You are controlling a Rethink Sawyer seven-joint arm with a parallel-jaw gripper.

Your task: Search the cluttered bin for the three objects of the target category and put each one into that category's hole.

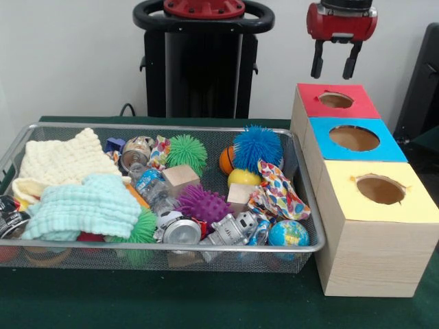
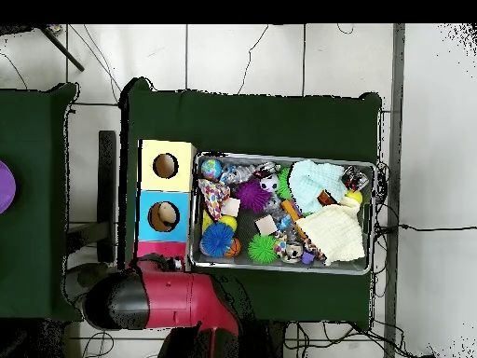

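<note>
Hanging open and empty above the red box [image 1: 335, 103], the jaws [image 1: 336, 68] need to swing across to the wire bin [image 1: 310, 199], beside and below them, and descend on one exposed toy.

Clearance, for you: gripper [image 1: 336, 68] hangs open above the red-topped box [image 1: 336, 101], air around it free. All three holes are unblocked from above. The wire-mesh bin [image 1: 306, 199] is packed rim to rim; two cloths [image 1: 75, 185] cover its robot-right half. Bare green table [image 1: 206, 301] lies along its front.
</note>
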